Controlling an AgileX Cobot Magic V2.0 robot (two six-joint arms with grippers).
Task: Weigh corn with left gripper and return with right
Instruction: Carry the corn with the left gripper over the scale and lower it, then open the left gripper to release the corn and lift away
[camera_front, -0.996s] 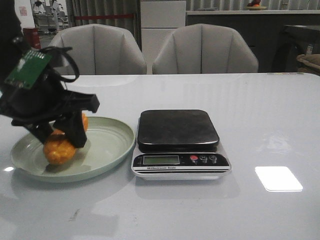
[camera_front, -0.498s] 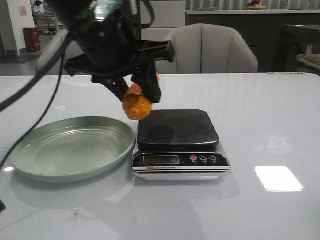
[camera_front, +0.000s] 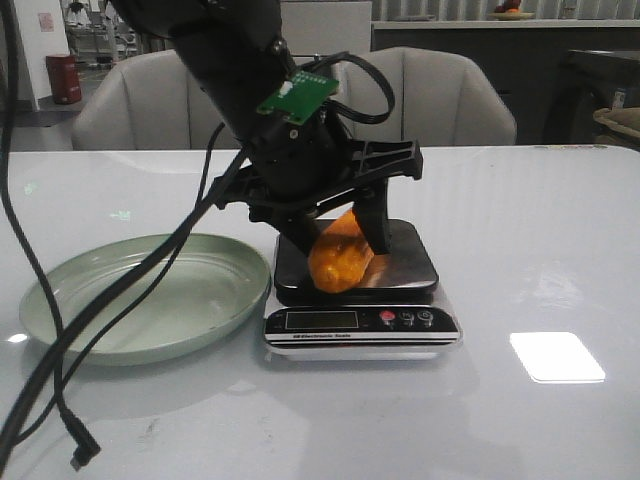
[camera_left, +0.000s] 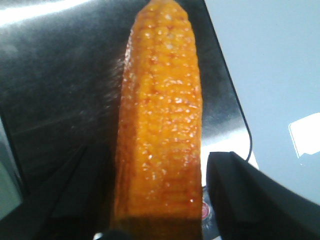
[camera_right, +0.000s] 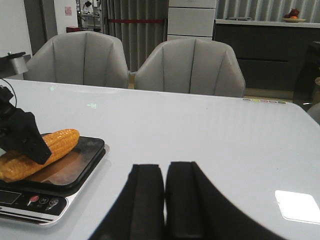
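Note:
The orange-yellow corn (camera_front: 340, 258) lies tilted on the black platform of the kitchen scale (camera_front: 405, 268). My left gripper (camera_front: 340, 243) is down over it, one finger on each side. In the left wrist view the corn (camera_left: 160, 125) runs lengthwise between the fingers (camera_left: 235, 190), and a narrow gap shows beside the cob, so the jaws stand open. The right wrist view shows the corn (camera_right: 47, 146) on the scale (camera_right: 75, 170), with my right gripper (camera_right: 165, 170) part open and empty above the table, well to the right of the scale. My right gripper is out of the front view.
An empty pale green plate (camera_front: 100, 330) sits left of the scale. The left arm's cables (camera_front: 60, 350) hang over the plate and the table front. Two grey chairs (camera_front: 410, 95) stand behind the table's far edge.
My left gripper carried the corn up from the green plate, right over the scale, then down. The corn now rests on the platform and the jaws have loosened.

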